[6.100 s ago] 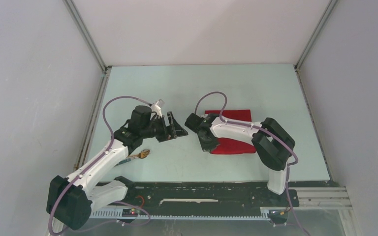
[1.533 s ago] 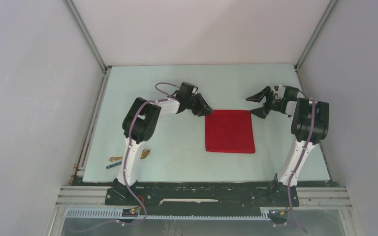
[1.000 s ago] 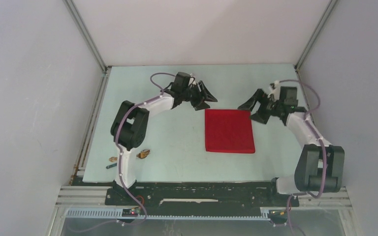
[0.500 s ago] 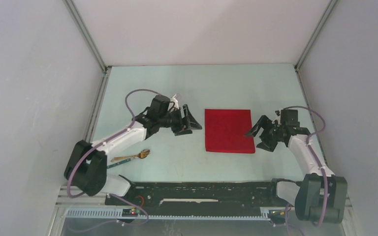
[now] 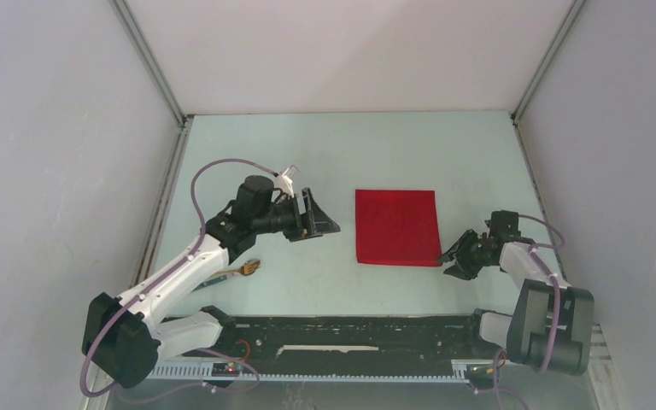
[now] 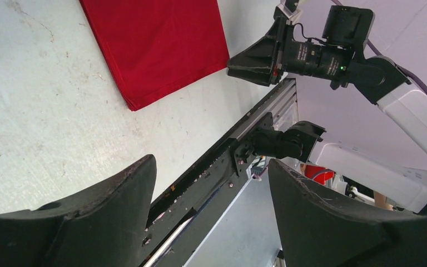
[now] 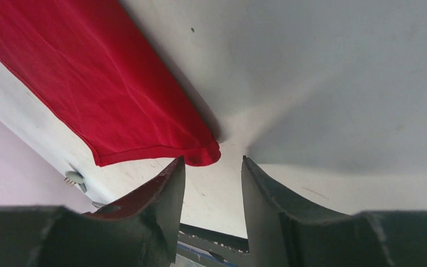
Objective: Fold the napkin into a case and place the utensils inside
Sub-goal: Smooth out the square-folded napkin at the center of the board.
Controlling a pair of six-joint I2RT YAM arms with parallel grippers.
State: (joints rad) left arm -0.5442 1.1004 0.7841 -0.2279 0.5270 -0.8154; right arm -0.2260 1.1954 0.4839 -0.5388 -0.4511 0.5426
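Observation:
The red napkin (image 5: 397,226) lies flat as a folded rectangle in the middle of the table. My right gripper (image 5: 455,256) is open and empty, low at the napkin's near right corner. In the right wrist view the fingertips (image 7: 180,162) sit just short of that corner of the napkin (image 7: 208,153). My left gripper (image 5: 321,224) is open and empty, left of the napkin and pointing at it. The left wrist view shows the napkin (image 6: 155,44) beyond my left gripper (image 6: 211,162). The wooden fork (image 5: 248,267) lies at the near left. The teal utensil is hidden under the left arm.
The black base rail (image 5: 350,329) runs along the table's near edge. Metal frame posts (image 5: 158,77) and grey walls close in the left, right and far sides. The right arm's elbow (image 5: 555,329) sits at the near right corner.
Both arms have swung from the napkin's far corners towards the near side. The right gripper has come down to the near right corner. The left gripper has drawn back to the left. The napkin has not moved.

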